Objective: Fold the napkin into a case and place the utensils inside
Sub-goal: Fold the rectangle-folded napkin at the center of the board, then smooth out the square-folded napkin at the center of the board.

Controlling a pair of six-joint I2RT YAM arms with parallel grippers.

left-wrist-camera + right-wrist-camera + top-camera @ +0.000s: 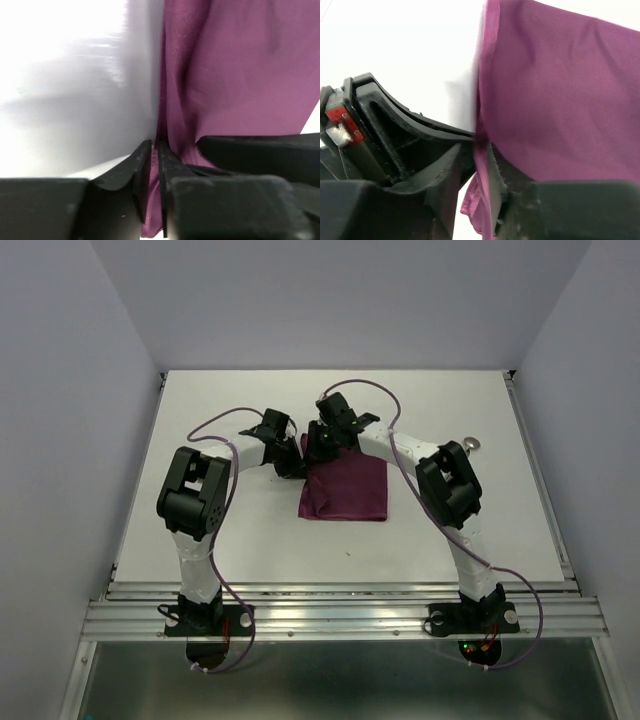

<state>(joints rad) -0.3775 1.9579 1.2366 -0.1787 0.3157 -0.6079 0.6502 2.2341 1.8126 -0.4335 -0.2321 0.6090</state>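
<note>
At the middle of the left edge of the napkin (345, 490), the left gripper (155, 156) clamped it; the right gripper (480, 152) straddled its edge, grip unclear.

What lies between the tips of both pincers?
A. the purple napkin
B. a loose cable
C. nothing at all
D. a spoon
A: each wrist view shows the napkin running down its edge into the narrow gap between the tips of the left pincer and of the right pincer.
</note>
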